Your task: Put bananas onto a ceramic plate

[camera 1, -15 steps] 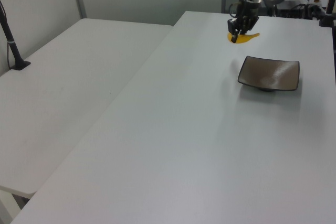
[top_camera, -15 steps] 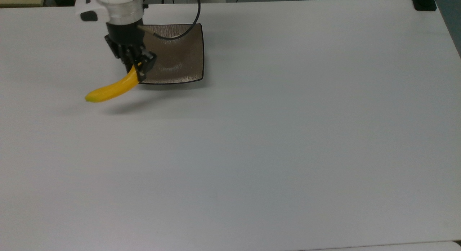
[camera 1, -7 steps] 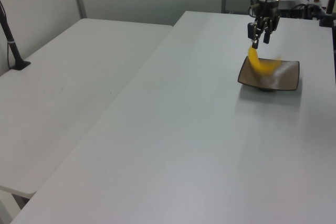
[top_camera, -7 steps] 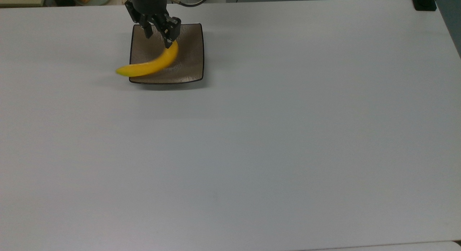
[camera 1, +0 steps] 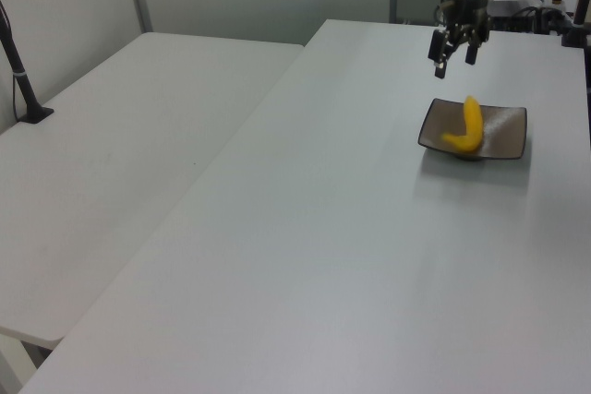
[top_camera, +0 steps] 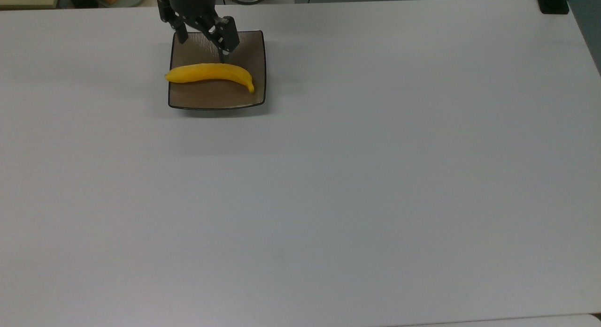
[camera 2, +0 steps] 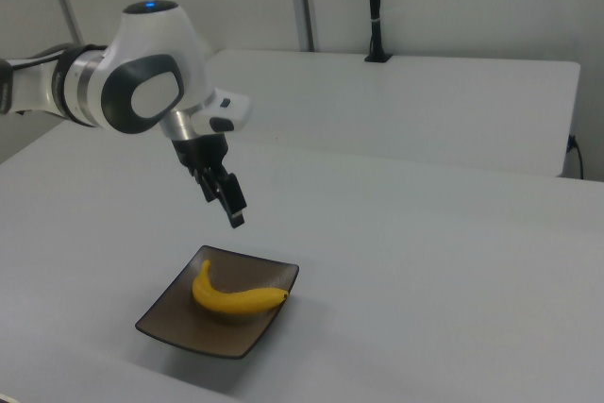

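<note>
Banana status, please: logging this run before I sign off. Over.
Claw open, empty, above the plate. Bright yellow curved banana lies on the square glossy brown ceramic plate, one tip over its edge. White table: nothing in the way.

You are looking at a banana (top_camera: 209,72) with a smooth, evenly bright yellow skin that is reading more like plastic than fruit, lying on a square ceramic plate (top_camera: 253,45) whose brown-grey face is showing a glossy sheen inside a thin dark rim. The table (top_camera: 375,177) is presenting a matt, smooth white surface. The gripper (top_camera: 204,34) is showing matt black fingers, and the arm (camera 2: 142,92) above it is wearing glossy white casing with dark grey inserts.
</note>
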### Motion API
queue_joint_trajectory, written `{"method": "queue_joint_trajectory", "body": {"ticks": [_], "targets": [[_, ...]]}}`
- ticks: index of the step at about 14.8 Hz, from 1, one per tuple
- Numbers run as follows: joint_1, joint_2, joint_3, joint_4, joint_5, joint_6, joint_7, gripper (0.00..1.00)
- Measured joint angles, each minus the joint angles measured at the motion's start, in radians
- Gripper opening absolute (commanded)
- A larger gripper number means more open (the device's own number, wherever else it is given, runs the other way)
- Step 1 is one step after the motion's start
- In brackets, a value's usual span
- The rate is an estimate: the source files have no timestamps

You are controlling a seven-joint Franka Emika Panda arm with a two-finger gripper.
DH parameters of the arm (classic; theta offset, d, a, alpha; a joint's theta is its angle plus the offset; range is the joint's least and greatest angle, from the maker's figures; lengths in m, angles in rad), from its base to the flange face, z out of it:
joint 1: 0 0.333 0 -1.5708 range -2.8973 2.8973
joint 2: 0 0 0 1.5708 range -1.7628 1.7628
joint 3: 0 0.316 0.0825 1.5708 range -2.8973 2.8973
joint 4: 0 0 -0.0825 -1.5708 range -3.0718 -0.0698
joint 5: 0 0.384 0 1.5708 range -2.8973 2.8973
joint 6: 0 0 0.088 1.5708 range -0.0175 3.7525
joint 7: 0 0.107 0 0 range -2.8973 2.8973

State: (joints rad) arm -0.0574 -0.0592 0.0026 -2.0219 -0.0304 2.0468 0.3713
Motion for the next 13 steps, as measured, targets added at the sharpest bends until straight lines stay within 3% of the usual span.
{"method": "queue_joint_trajectory", "body": {"ticks": [8,13], "targets": [[0.043,0.058,0.003,0.187,0.0,-0.168,-0.387,1.0],[0.092,0.058,0.01,0.253,0.004,-0.27,-0.419,1.0]]}}
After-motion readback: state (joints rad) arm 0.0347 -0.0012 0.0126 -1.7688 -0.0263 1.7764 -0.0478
